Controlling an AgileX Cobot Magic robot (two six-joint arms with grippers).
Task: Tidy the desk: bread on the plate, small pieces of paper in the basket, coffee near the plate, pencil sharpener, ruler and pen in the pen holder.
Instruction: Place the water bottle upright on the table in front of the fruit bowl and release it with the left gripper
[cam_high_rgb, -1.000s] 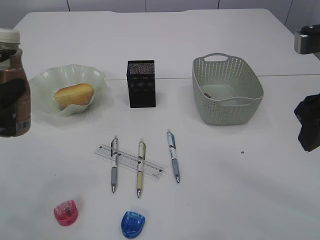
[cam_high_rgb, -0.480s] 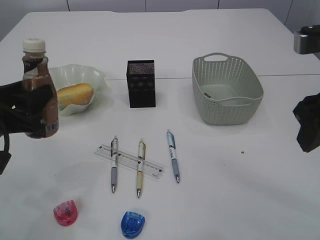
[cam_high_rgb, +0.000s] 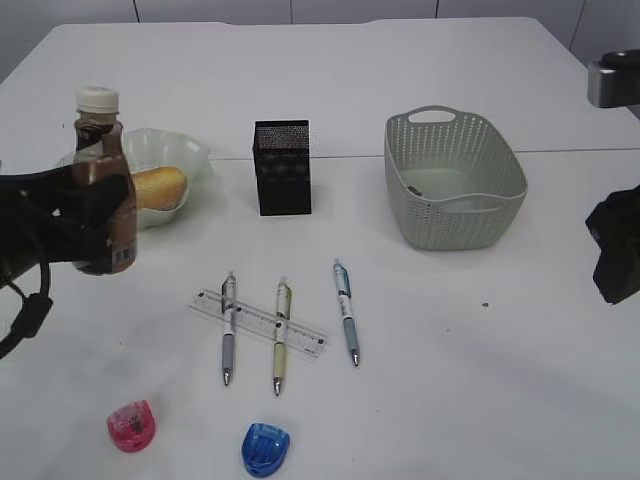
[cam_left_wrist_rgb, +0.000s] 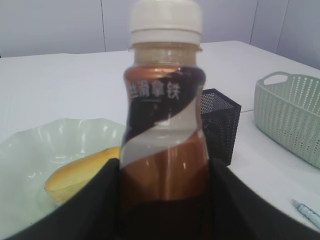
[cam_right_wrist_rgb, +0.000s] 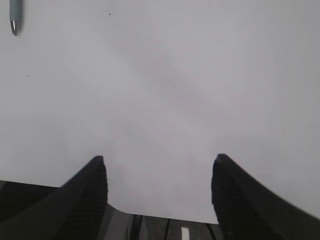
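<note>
The left end effector (cam_high_rgb: 88, 225) is clamped on the lower body of the coffee (cam_high_rgb: 104, 180), holding it upright beside the near edge of the plate (cam_high_rgb: 190, 152); whether its base touches the desk (cam_high_rgb: 450, 380) cannot be told. To finish this step well, I would lower the bottle straight down onto bare desk just beside the plate, clear of the ruffled rim, keep it vertical, and open only once the base sits flat; a tall narrow bottle should tip easily if nudged on release. The coffee is a small clear bottle of brown drink, white cap, brown-and-black label with pale lettering. The bread (cam_high_rgb: 160, 186) lies on the plate. The right end effector (cam_right_wrist_rgb: 159, 172) hangs open and empty over bare desk at the right.
</note>
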